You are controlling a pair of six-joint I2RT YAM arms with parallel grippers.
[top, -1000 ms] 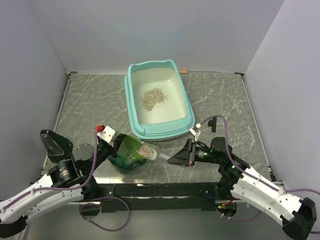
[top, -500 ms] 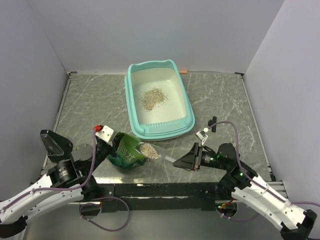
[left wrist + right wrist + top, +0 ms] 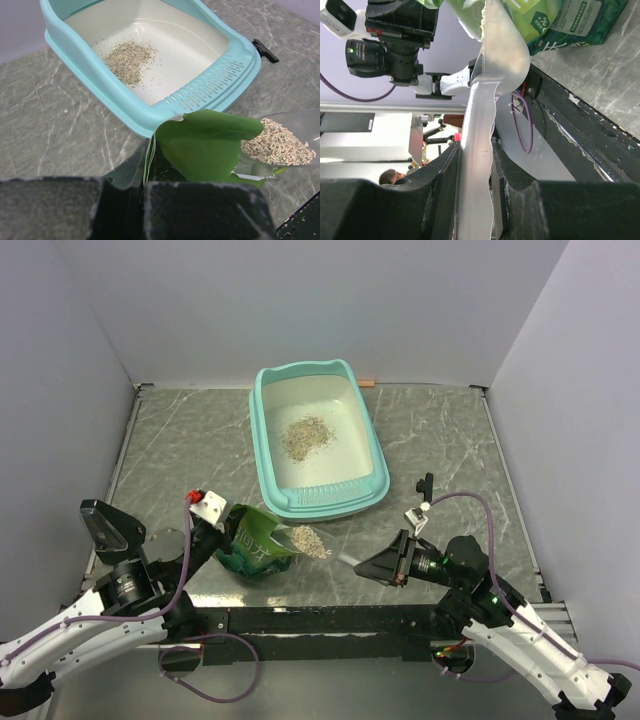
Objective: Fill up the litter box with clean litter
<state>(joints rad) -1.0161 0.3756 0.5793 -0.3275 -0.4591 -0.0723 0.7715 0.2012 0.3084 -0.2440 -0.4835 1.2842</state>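
Observation:
The turquoise litter box (image 3: pixel 263 445) stands at the back middle of the table with a small pile of clean litter (image 3: pixel 303 437) inside; it also shows in the left wrist view (image 3: pixel 75 52). My left gripper (image 3: pixel 222 536) is shut on the edge of a green bag (image 3: pixel 254 546), holding its mouth open (image 3: pixel 205 145). My right gripper (image 3: pixel 386 565) is shut on the handle of a clear scoop (image 3: pixel 479 125). The scoop bowl (image 3: pixel 311 542) holds beige litter pellets (image 3: pixel 277 142) just outside the bag mouth, in front of the box.
A small black object (image 3: pixel 425 484) lies on the table right of the box. A small orange piece (image 3: pixel 369 382) lies at the back wall. A black rail (image 3: pixel 320 621) runs along the near edge. Grey walls close in on three sides.
My right gripper has drawn back to the right and toward the near edge, pulling the loaded scoop out of the bag mouth. The left gripper and the bag have stayed put.

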